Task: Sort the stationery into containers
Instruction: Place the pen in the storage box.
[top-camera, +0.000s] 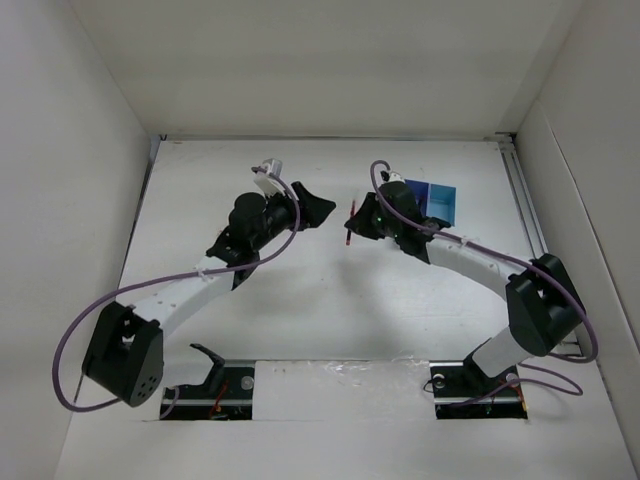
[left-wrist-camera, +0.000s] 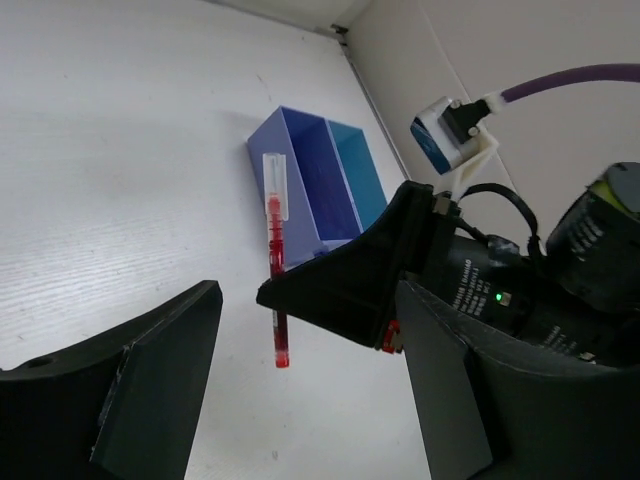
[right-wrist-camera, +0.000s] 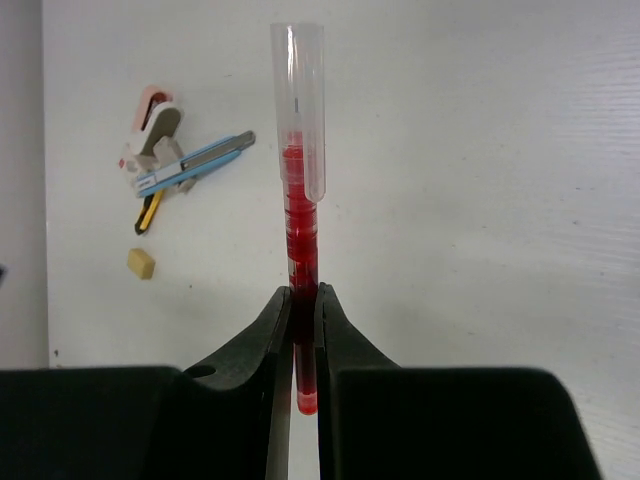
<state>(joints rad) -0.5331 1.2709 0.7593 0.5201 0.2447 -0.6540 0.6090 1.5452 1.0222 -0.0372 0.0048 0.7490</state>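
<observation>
Right wrist view: right gripper (right-wrist-camera: 303, 297) jaws clamped on red pen with clear cap (right-wrist-camera: 303, 230), gripped near the red end, cap end pointing to 12 o'clock. At 10 o'clock from the jaws, a small cluster on the white table (right-wrist-camera: 500, 150): white-and-pink item (right-wrist-camera: 153, 125), light-blue stick (right-wrist-camera: 195, 165), a yellow-black piece under them, too small to identify. Tan eraser block (right-wrist-camera: 141, 263) lies loose at 6 o'clock of the cluster.

Left wrist view: left gripper (left-wrist-camera: 308, 300) jaws apart, nothing between them. The pen hangs upright, cap up, in the right gripper's black tip, in front of the joined dark-blue and cyan square trays (left-wrist-camera: 300, 125).

Top external: pen near table centre, between both grippers; trays at 2 o'clock of it, just behind the right gripper.
</observation>
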